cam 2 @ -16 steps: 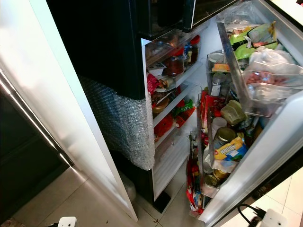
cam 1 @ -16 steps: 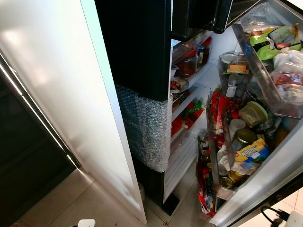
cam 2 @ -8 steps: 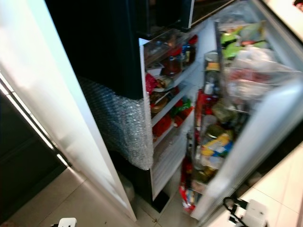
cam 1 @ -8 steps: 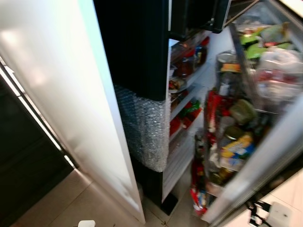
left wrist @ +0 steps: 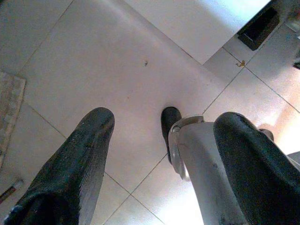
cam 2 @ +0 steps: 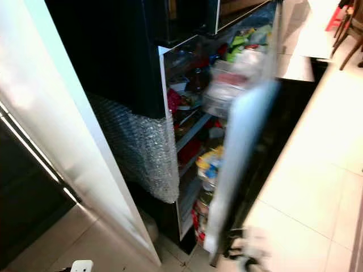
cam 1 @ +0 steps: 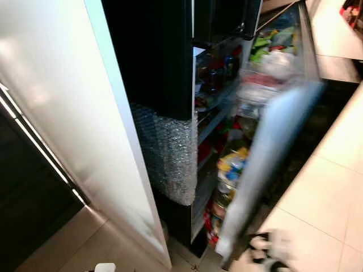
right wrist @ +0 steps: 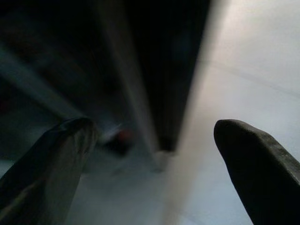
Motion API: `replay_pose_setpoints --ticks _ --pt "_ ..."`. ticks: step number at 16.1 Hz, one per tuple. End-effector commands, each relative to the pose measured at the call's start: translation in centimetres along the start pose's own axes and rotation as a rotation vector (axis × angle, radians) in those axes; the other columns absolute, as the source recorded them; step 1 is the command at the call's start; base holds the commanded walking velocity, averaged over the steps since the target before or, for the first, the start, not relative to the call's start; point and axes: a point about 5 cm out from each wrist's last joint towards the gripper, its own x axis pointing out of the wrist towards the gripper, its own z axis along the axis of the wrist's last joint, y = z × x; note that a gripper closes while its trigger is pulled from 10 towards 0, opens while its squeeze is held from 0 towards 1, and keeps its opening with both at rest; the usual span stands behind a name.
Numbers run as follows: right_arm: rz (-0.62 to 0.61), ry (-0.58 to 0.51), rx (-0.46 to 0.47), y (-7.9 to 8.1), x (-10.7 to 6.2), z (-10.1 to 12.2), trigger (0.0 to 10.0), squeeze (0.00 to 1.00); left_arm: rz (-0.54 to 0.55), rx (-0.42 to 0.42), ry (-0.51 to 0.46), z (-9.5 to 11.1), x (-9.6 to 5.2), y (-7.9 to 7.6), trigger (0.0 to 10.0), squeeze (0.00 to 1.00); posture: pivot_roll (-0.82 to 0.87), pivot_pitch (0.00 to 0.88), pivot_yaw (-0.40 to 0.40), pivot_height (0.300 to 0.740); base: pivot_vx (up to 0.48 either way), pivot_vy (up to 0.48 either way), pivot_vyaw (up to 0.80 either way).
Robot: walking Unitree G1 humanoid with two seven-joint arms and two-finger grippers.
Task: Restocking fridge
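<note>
The fridge [cam 1: 164, 62] is black, with bubble wrap [cam 1: 170, 153] taped round its lower corner. Its white door [cam 1: 266, 153] stands half-way in, blurred by motion. Jars and packets [cam 1: 232, 164] crowd the door racks, and more food sits on the inner shelves [cam 1: 218, 73]. My left gripper [left wrist: 166, 119] hangs open over the tiled floor, above my own foot [left wrist: 169, 123]. In the right wrist view my right gripper [right wrist: 154, 126] is open, with the blurred pale door edge [right wrist: 187, 117] running between its fingers at some distance.
A white panel [cam 1: 62, 113] and a dark appliance front with a long handle [cam 1: 34, 147] stand to the left. Pale floor tiles [cam 1: 334, 170] spread to the right. My blurred right wrist and its cable are by the door's foot. A chair [cam 2: 349, 28] stands far right.
The fridge door has swung a long way inward towards the fridge, hiding most of its racks. More floor shows on the right. The view has shifted slightly.
</note>
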Motion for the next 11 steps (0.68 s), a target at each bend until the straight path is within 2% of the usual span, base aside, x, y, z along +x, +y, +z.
replay_pose_setpoints --ticks 1,5,11 --pt "0.028 0.025 -0.01 -0.1 -0.1 -0.2 10.0 0.0 0.003 0.006 0.003 -0.2 -0.1 0.1 10.0 0.0 -0.09 0.012 0.027 0.74 0.0 0.0 0.0" --pt "0.07 0.052 -0.01 -0.1 -0.2 -0.5 10.0 0.0 -0.002 0.003 -0.008 0.0 0.0 -0.3 10.0 0.0 -0.09 0.013 0.023 0.74 0.0 0.0 0.0" --pt "-0.001 0.135 -0.033 -1.2 -0.7 -1.7 10.0 0.0 0.004 -0.014 -0.013 0.0 0.0 -0.3 10.0 0.0 -0.08 0.013 0.017 0.74 0.0 0.0 0.0"
